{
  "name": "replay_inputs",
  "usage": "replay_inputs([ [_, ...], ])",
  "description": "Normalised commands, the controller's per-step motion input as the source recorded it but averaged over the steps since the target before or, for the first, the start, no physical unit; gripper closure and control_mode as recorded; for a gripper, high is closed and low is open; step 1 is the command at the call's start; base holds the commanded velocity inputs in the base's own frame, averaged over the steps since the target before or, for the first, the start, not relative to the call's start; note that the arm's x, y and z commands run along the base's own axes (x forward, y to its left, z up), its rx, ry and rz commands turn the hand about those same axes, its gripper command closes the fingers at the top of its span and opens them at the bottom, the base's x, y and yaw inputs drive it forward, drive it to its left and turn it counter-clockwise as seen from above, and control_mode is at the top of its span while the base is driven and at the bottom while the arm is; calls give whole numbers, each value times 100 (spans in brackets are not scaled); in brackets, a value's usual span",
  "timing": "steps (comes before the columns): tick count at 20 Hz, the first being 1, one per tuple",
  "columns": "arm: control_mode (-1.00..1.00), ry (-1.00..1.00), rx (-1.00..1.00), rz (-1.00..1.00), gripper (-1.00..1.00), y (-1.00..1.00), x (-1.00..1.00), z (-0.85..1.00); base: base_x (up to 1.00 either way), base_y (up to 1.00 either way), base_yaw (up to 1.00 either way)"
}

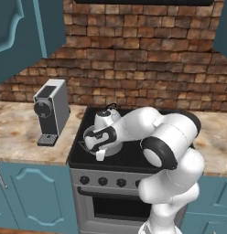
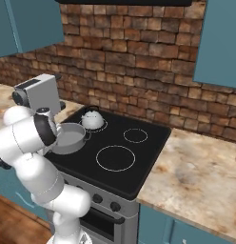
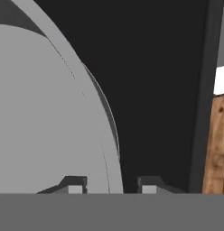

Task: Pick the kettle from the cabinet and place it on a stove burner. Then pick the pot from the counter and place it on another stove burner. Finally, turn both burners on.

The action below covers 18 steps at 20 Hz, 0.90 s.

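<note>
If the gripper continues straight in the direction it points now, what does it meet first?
Most likely the pot's rim: in the hand view the gripper straddles the wall of the pot, with the black cooktop just beyond. Depth is unclear, so it may already touch.

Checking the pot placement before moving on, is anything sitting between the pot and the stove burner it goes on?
Nothing visible does. The pot already sits on the cooktop beside the kettle, with the gripper straddling its rim.

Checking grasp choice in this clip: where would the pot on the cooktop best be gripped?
On the pot's thin upright rim, from above, one finger inside and one outside. The wall is narrow, while its loop handles look small.
</note>
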Motion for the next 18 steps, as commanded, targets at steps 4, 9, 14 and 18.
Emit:
replay_inputs([
  [4, -100, 0, 0, 0, -100, 4, -10, 2, 0, 0, 0],
  [9, -100, -6, -2, 0, -100, 0, -19, 25, 0, 0, 0],
  [14, -100, -7, -5, 0, -100, 0, -26, 24, 0, 0, 0],
  [18, -100, -10, -4, 0, -100, 0, -35, 27, 0, 0, 0],
])
